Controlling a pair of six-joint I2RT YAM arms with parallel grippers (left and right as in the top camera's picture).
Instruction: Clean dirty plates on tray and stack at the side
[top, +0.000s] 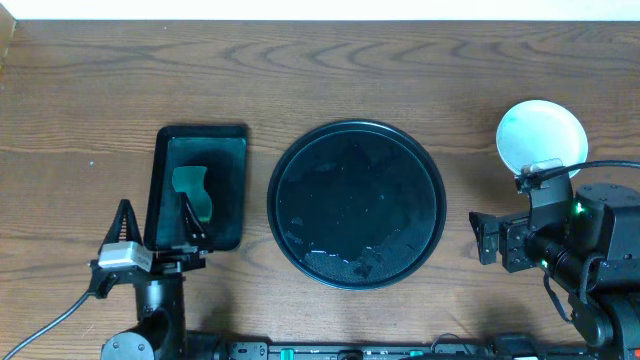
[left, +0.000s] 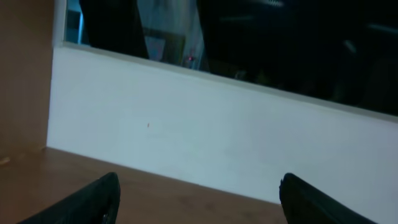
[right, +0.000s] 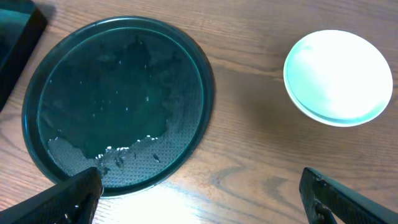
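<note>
- Left gripper: fingers spread wide, holding nothing, beside the rectangular black tray.
- Right gripper: fingers spread wide, holding nothing.
- Plates: stacked on the table, right of the wet round black tray, well apart.

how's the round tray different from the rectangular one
The round tray is a wide circle; the rectangular tray is narrower and sits to its left. The round tray holds only a wet-looking film; the rectangular tray holds a green item. Both are glossy black with raised rims.
</note>
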